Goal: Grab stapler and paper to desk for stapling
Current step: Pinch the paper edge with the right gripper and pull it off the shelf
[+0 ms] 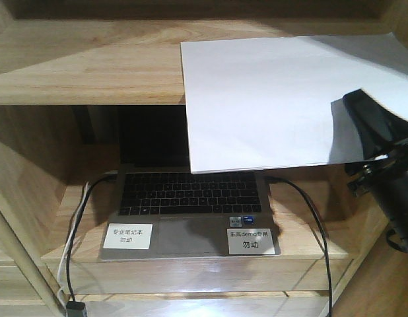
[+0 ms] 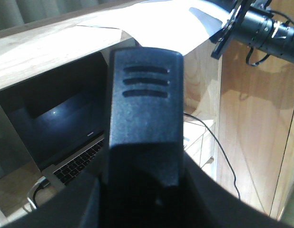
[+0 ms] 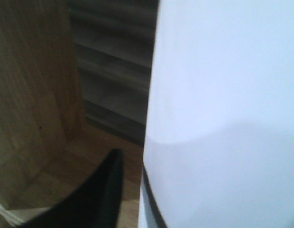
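Up on the shelf [image 1: 92, 66], the paper [image 1: 257, 99] overhangs the laptop [image 1: 191, 198] with the right end effector [image 1: 354, 112] pinched on its right edge, the left end effector [image 2: 142, 161] clamping the stapler [image 2: 144, 104], and a quick pull could let that floppy sheet slip free or crease.

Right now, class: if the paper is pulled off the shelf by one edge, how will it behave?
Probably floppy: the paper is a thin sheet overhanging the shelf, so its free side may sag. Likely very light, so the right gripper at its edge could carry it, though it may crease.
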### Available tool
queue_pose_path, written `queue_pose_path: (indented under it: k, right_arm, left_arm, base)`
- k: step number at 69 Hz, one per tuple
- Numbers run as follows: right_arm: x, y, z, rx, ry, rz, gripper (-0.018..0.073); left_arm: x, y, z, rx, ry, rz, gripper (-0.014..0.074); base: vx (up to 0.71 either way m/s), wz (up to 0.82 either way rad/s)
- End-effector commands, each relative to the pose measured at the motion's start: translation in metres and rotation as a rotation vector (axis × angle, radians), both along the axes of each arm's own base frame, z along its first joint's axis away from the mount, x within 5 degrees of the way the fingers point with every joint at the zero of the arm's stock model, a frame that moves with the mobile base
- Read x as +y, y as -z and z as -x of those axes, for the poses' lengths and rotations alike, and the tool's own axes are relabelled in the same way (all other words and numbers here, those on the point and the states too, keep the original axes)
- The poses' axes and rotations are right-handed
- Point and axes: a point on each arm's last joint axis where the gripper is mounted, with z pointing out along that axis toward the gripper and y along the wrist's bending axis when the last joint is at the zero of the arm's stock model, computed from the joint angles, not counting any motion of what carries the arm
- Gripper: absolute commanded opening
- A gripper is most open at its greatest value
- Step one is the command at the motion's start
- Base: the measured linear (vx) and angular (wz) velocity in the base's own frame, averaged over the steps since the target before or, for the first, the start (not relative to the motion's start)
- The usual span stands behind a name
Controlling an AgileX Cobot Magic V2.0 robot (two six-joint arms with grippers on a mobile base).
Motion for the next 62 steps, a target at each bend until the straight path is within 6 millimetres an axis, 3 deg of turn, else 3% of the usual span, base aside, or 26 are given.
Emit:
queue_pose_path:
  k: [1,4,29,62]
  right_arm:
    - [-0.002,-0.032,0.013,-0.282,-0.026,-0.096,0.0040]
    - [-0.002,-0.033,0.014,-0.286,-0.026,-0.096,-0.0016]
    - [-0.004,-0.036,0.016,-0.299,-0.020,-0.104,-0.0010]
    - [-0.019,-0.065,0.052,-0.445,0.021,-0.114,-0.0007]
  left_arm:
    - [0.000,-0.017,-0.001,-0.083,-0.008,0.095,-0.0006]
    - [0.000,-0.017,-0.001,-0.083,-0.008,0.095,-0.0006]
    - [0.000,-0.017,-0.001,-0.083,-0.008,0.095,-0.0006]
    - [0.000,-0.017,-0.001,-0.083,-0.008,0.095,-0.0006]
  base:
    - [0.00,0.00]
    - [0.00,0.00]
    - [0.00,0.00]
    - [0.00,0.00]
